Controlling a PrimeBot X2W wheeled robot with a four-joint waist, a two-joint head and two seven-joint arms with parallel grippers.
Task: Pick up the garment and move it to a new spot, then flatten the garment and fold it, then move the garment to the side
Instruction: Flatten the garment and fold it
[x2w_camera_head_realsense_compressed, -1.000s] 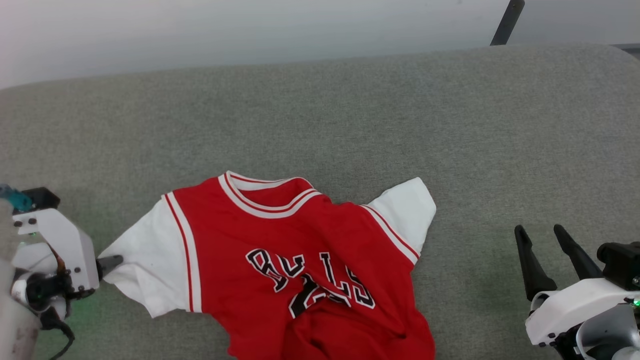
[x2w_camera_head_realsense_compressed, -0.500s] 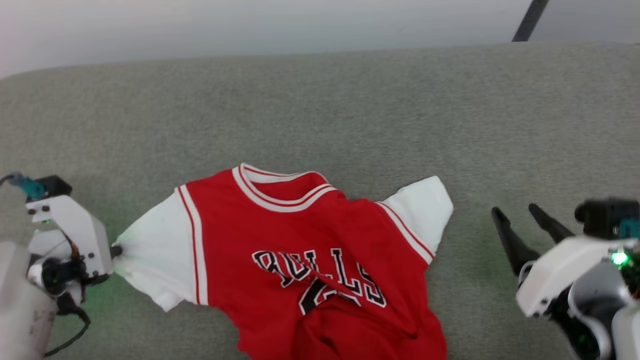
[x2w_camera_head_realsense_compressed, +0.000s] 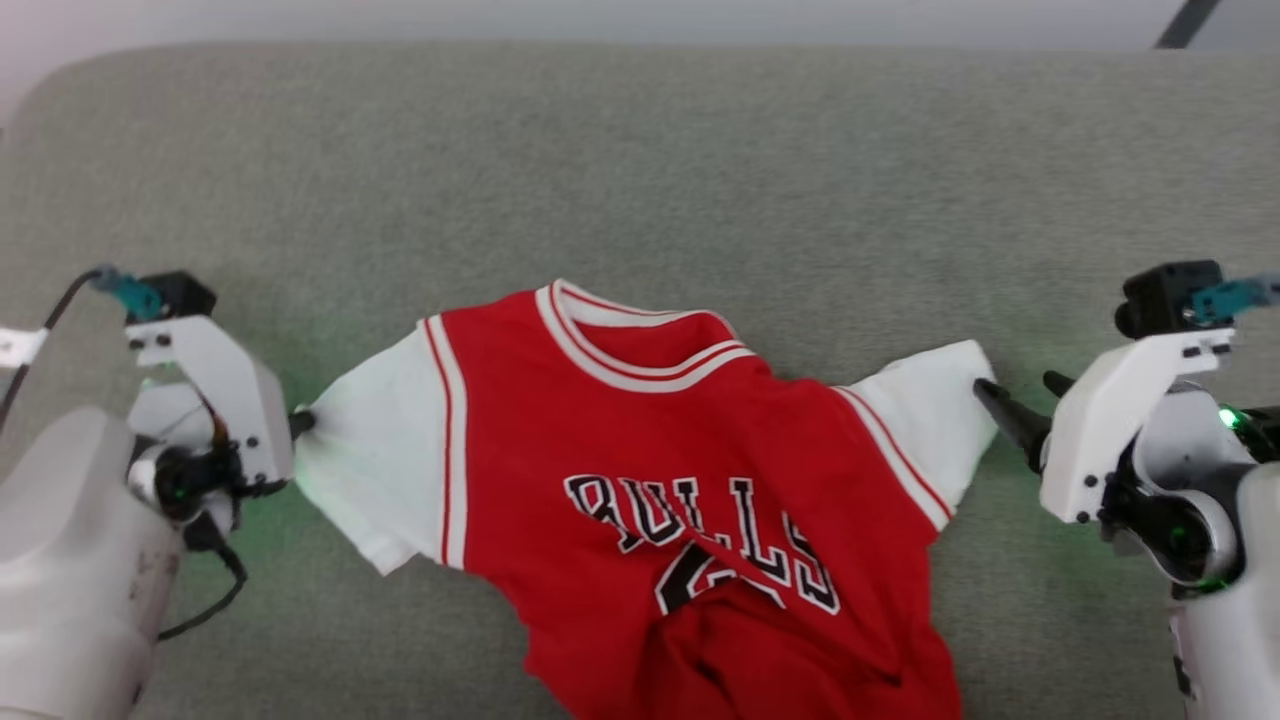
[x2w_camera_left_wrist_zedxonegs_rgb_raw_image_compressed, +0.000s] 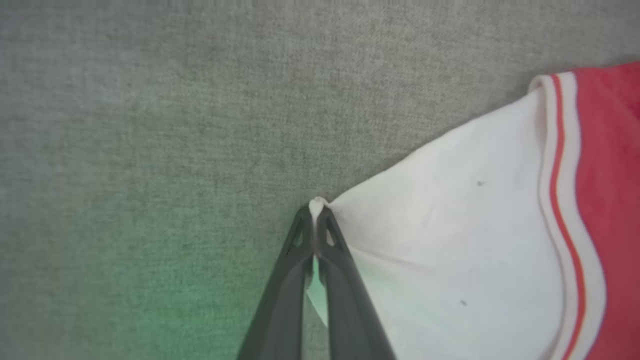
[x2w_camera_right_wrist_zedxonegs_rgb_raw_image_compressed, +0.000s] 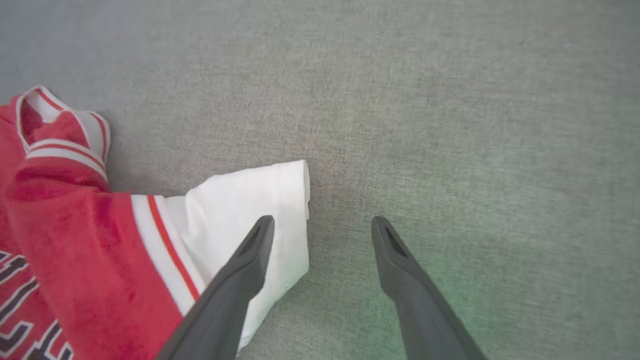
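Note:
The garment (x2w_camera_head_realsense_compressed: 690, 440), a red shirt with white sleeves and black lettering, lies face up on a grey fabric surface, its lower part rumpled near the bottom edge of the head view. My left gripper (x2w_camera_head_realsense_compressed: 300, 424) is shut on the tip of its left white sleeve (x2w_camera_left_wrist_zedxonegs_rgb_raw_image_compressed: 450, 240); the wrist view shows the fingers (x2w_camera_left_wrist_zedxonegs_rgb_raw_image_compressed: 295, 280) pinching a small fold of white cloth. My right gripper (x2w_camera_head_realsense_compressed: 1015, 395) stands open at the right sleeve (x2w_camera_right_wrist_zedxonegs_rgb_raw_image_compressed: 250, 220), one finger over the sleeve's edge, the other over bare surface.
The grey fabric surface (x2w_camera_head_realsense_compressed: 700, 170) stretches wide behind and to both sides of the shirt. A pale wall runs along its far edge, with a dark slanted bar (x2w_camera_head_realsense_compressed: 1185, 22) at the top right.
My left gripper has shut on the left sleeve tip. My right gripper has moved down and in toward the right sleeve. The head camera has shifted, so the shirt sits higher and further right.

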